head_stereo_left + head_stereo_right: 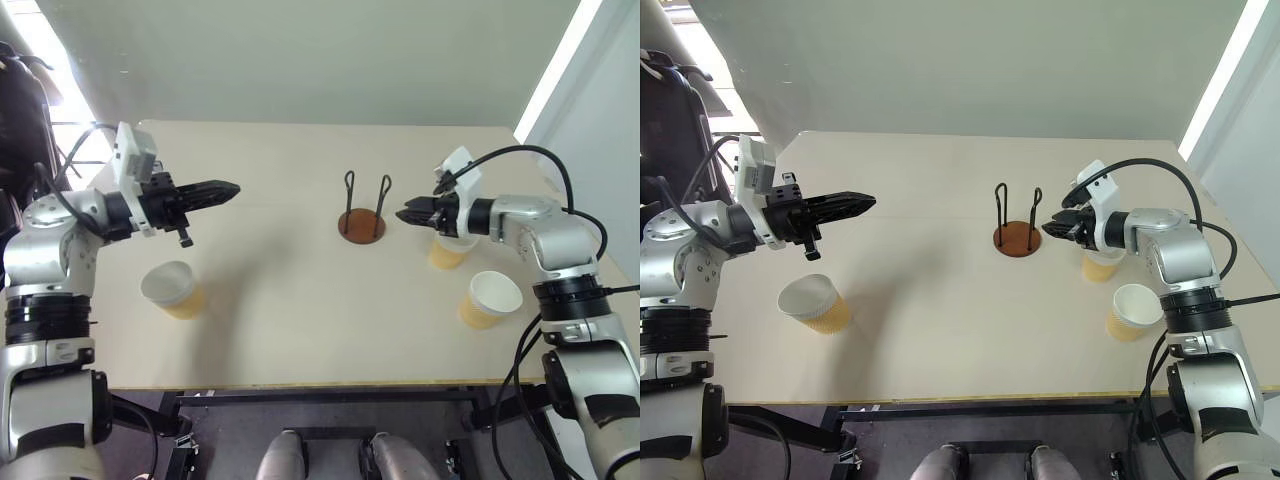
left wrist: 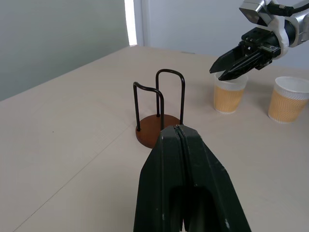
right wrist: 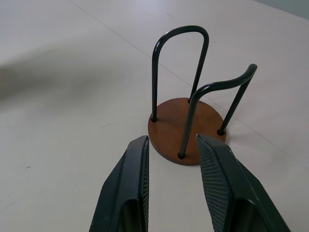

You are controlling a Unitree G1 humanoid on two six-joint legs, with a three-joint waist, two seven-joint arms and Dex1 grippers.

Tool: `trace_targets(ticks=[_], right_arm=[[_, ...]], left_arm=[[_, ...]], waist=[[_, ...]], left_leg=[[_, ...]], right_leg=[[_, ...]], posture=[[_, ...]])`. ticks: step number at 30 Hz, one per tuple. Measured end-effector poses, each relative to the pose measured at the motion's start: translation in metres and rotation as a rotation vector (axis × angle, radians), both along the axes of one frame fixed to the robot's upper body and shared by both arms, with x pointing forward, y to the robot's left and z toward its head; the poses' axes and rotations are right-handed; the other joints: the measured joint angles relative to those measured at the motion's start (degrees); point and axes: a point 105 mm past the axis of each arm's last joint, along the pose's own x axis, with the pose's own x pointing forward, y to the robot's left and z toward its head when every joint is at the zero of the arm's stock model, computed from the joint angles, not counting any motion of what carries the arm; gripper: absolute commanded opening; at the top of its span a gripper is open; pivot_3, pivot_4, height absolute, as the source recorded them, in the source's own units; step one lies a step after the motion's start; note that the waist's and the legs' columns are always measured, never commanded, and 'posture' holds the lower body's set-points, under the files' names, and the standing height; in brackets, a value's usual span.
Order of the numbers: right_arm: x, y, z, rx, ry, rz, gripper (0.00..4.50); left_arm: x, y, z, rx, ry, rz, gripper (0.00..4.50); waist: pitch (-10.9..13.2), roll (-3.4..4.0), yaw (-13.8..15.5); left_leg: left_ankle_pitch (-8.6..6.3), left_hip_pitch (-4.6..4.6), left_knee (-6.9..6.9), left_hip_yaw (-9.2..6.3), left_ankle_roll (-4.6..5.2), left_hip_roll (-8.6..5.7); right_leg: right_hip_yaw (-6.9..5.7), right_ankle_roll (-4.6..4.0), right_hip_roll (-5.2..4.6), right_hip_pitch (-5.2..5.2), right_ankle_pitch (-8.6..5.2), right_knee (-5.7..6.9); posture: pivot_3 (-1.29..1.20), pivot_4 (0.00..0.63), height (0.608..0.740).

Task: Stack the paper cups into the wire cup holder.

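The wire cup holder (image 1: 362,222) stands empty at mid-table, a brown disc with two black wire loops. One paper cup (image 1: 172,288) sits at the front left. A second paper cup (image 1: 447,252) stands just right of the holder, and a third (image 1: 490,298) is nearer the front right. My left gripper (image 1: 232,188) hangs shut in the air over the table's left part, pointing toward the holder with nothing in it. My right gripper (image 1: 405,214) hovers over the second cup's rim, aimed at the holder (image 3: 186,128). Its fingers (image 3: 130,169) stand apart and empty.
The beige table (image 1: 280,330) has bare room between the left cup and the holder. Its front edge runs close below the cups. A white wall rises behind the far edge. Black cables trail from both arms.
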Motion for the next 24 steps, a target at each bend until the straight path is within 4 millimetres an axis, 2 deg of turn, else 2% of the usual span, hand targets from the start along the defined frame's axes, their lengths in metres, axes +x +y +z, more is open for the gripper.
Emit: trace_targets(ticks=[24], right_arm=[[-0.0005, -0.0004, -0.0018, -0.001, 0.005, -0.001, 1.48]], left_arm=[[0.0000, 0.0002, 0.0001, 0.000, 0.001, 0.001, 0.00]], waist=[[0.00, 0.00, 0.00]], left_leg=[[0.00, 0.00, 0.00, 0.01, 0.00, 0.00]], right_leg=[[0.00, 0.00, 0.00, 0.00, 0.00, 0.00]], posture=[[0.00, 0.150, 0.740]])
